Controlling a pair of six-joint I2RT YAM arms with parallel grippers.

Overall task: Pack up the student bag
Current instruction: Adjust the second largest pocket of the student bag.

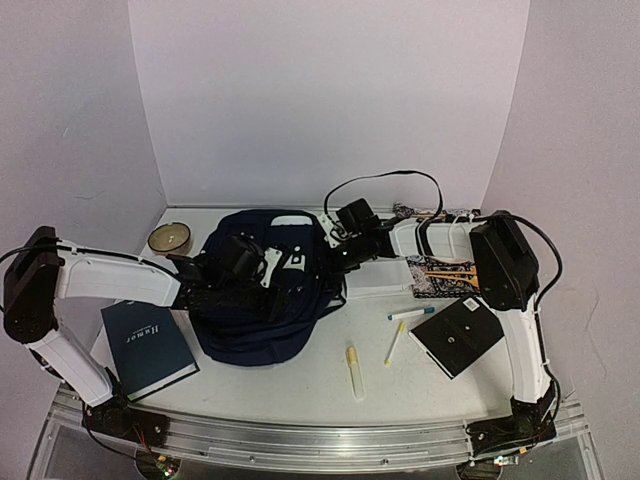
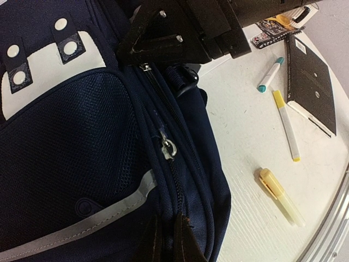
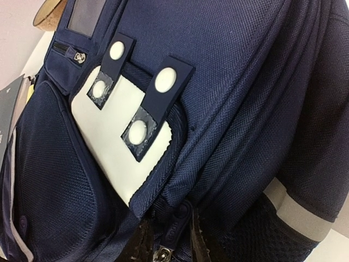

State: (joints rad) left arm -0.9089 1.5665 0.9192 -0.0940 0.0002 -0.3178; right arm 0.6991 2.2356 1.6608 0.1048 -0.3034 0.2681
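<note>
The student bag (image 1: 255, 315), navy with white patches, lies in the middle of the table. My left gripper (image 1: 282, 296) rests on its right side. In the left wrist view my left gripper (image 2: 166, 240) is shut on the bag's zipper seam, just below a metal slider (image 2: 168, 147). My right gripper (image 1: 336, 264) is at the bag's far right edge. In the right wrist view my right gripper (image 3: 166, 243) is partly open around a dark rubber zipper pull (image 3: 177, 226) under the white patch (image 3: 117, 142). My right gripper also shows in the left wrist view (image 2: 163, 41). The bag's zippers look closed.
A dark hardcover book (image 1: 148, 347) lies left of the bag, and a round cork-coloured item (image 1: 170, 238) at back left. To the right lie a yellow marker (image 1: 354, 370), a yellow pen (image 1: 395, 343), a teal-capped marker (image 1: 411, 313), a black notebook (image 1: 459, 336) and a patterned case (image 1: 445, 275).
</note>
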